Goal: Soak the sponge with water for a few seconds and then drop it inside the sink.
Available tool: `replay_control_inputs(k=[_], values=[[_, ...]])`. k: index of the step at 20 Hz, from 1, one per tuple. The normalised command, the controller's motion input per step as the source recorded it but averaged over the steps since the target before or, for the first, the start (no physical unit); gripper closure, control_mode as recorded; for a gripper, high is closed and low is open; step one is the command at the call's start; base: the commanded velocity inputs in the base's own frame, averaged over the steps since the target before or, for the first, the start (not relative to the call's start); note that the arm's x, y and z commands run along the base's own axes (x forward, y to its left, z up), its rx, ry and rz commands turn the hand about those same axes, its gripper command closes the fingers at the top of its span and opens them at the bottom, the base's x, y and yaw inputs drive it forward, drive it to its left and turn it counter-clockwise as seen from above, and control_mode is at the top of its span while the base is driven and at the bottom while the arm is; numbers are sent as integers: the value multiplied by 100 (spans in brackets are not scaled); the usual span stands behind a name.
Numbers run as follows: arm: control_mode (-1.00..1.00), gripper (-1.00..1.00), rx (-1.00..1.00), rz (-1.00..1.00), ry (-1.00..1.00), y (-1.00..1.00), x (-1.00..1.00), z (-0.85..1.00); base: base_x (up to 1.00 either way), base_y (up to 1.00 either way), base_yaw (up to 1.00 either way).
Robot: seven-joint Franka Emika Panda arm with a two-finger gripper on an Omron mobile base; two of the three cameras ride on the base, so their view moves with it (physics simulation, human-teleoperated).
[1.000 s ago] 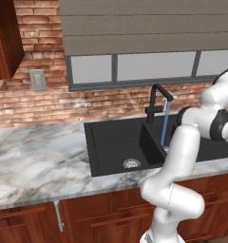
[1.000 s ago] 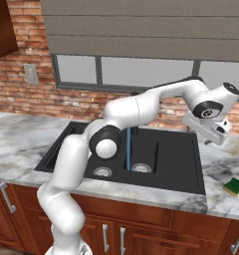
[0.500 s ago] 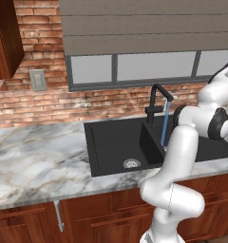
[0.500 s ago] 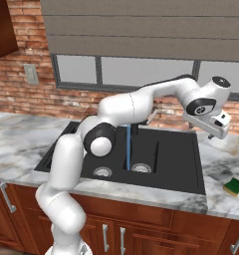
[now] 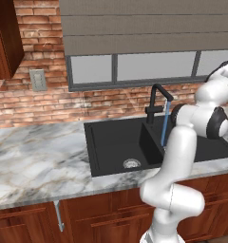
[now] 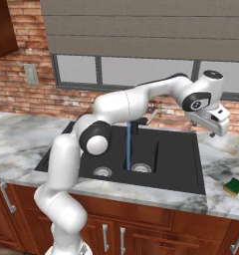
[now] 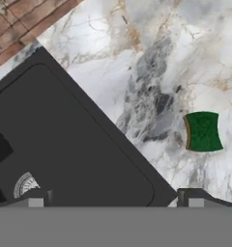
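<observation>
The sponge lies on the marble counter to the right of the sink, near the front edge. In the hand view the sponge shows its dark green face up, with a thin yellow edge. The black double-basin sink has a thin blue stream of water falling from the faucet into it. My gripper hangs high above the sink's right rim, open and holding nothing. In the hand view the gripper looks down on the sink's corner, with the sponge well off to one side.
A brick wall and a window run behind the counter. Marble counter stretches left of the sink. My own arm arches across the sink from the lower left of the right base view. The water falls beside the basin divider.
The wrist has swung a little to the left over the sink's right side while the hand stays high. The jaws stay open and the sponge has not moved.
</observation>
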Motion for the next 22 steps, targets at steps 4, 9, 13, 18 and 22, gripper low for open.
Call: replay_control_inputs(k=[4, 9, 13, 18, 22], values=[[-100, -100, 3, -16, 30, -29, -2, 3, 0, 0, 0], [-100, -100, 2, -14, 37, -41, -2, 0, 0, 0, 0], [-100, -100, 3, -5, 22, -39, 0, -3, 0, 0, 0], [-100, -100, 5, 0, 0, -25, -1, 2, 0, 0, 0], [-100, -100, 16, 0, -7, -6, -21, 8, 0, 0, 0]])
